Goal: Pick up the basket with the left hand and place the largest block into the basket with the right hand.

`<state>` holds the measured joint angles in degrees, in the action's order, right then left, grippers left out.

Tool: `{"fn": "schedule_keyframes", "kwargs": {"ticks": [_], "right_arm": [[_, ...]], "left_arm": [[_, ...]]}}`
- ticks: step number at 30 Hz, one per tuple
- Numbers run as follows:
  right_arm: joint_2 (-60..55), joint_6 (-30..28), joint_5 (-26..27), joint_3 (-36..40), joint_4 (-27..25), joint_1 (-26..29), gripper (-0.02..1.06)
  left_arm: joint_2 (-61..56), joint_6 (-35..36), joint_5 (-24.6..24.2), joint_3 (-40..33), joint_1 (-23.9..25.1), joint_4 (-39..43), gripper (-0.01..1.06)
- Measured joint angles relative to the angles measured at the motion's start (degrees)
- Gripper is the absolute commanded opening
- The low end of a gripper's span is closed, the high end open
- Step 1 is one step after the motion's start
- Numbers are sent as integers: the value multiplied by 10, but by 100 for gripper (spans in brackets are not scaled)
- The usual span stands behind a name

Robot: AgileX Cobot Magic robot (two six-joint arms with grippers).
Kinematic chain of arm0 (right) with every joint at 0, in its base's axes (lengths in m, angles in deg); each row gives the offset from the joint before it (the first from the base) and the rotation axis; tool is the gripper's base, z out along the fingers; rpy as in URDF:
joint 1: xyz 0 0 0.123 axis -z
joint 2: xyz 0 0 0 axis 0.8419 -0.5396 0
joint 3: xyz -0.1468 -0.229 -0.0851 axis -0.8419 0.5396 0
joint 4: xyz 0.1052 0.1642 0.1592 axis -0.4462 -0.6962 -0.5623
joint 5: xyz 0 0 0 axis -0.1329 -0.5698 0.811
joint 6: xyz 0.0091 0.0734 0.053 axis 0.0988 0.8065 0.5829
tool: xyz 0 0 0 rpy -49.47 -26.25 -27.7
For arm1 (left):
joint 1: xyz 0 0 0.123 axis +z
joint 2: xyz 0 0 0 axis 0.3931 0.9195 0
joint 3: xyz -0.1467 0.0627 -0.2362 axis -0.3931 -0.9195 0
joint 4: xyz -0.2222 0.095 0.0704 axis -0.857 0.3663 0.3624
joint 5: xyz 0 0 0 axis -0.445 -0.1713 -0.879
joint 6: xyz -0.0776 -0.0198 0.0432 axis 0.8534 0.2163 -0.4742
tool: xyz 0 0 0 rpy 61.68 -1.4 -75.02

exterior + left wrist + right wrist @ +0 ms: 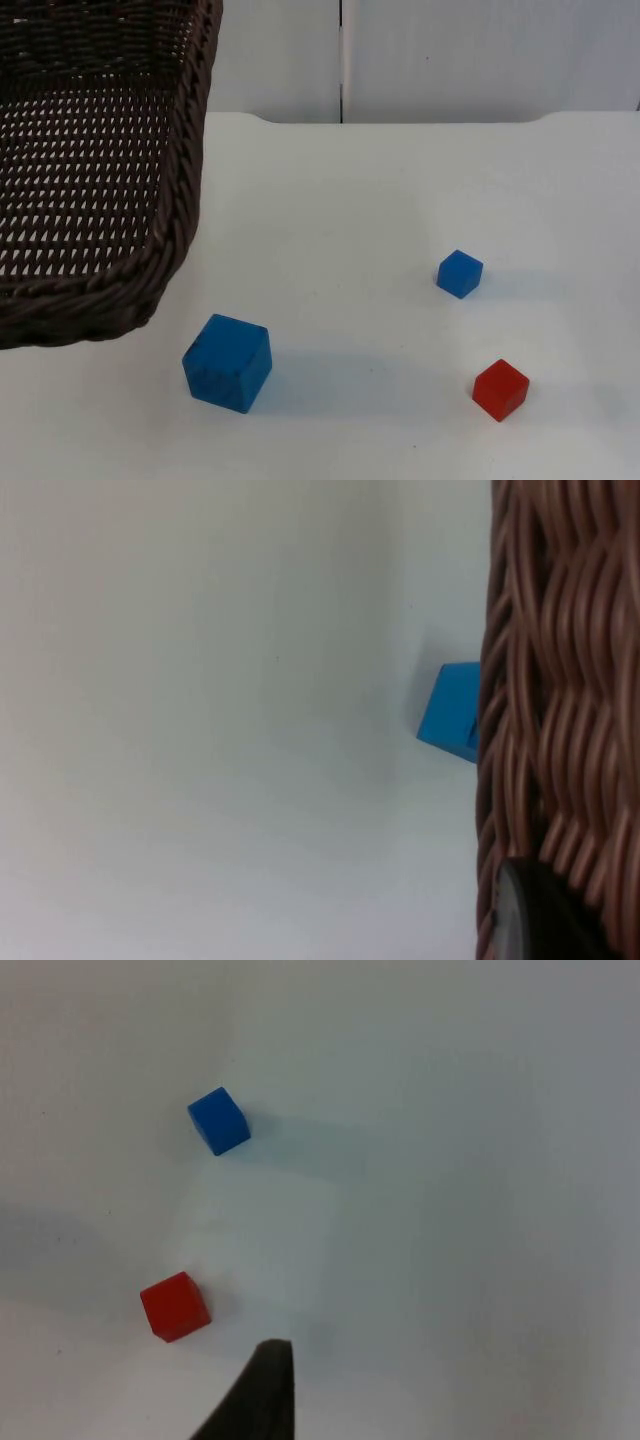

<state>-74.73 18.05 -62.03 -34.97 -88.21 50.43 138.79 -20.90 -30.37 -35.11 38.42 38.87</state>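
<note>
Basket (100, 150) filling upper left, left gripper (530, 910) clamping its rim; large blue block (227, 362) sitting below; right gripper (255, 1400) state unclear.

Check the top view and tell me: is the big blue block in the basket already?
No, the big blue block sits on the white table just outside the basket, beside its rim.

The dark brown woven basket (95, 150) hangs lifted at ten o'clock over the table, tilted, its open weave bottom showing. The largest block (227, 362), a blue cube, rests flat on the table near its lower rim, at seven o'clock
</note>
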Motion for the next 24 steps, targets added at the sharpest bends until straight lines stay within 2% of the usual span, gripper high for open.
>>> {"fn": "schedule_keyframes", "kwargs": {"ticks": [6,10,11,15,16,20,24], "right_arm": [[-54,-59,5,-33,-19,0,105],[-96,-135,8,-62,-89,0,105],[-96,-135,8,-62,-89,0,105],[-141,-216,12,-85,-169,0,105],[-141,-216,12,-85,-169,0,105],[-182,-282,17,-96,-229,0,105],[-212,-320,37,-97,-244,-24,105]], "left_arm": [[0,-1,0,0,0,0,0],[0,-2,0,0,0,0,0],[0,-2,0,0,0,0,0],[0,-2,0,0,0,0,0],[0,-2,0,0,0,0,0],[0,-2,0,0,0,0,0],[0,-2,0,0,0,0,0]]}}
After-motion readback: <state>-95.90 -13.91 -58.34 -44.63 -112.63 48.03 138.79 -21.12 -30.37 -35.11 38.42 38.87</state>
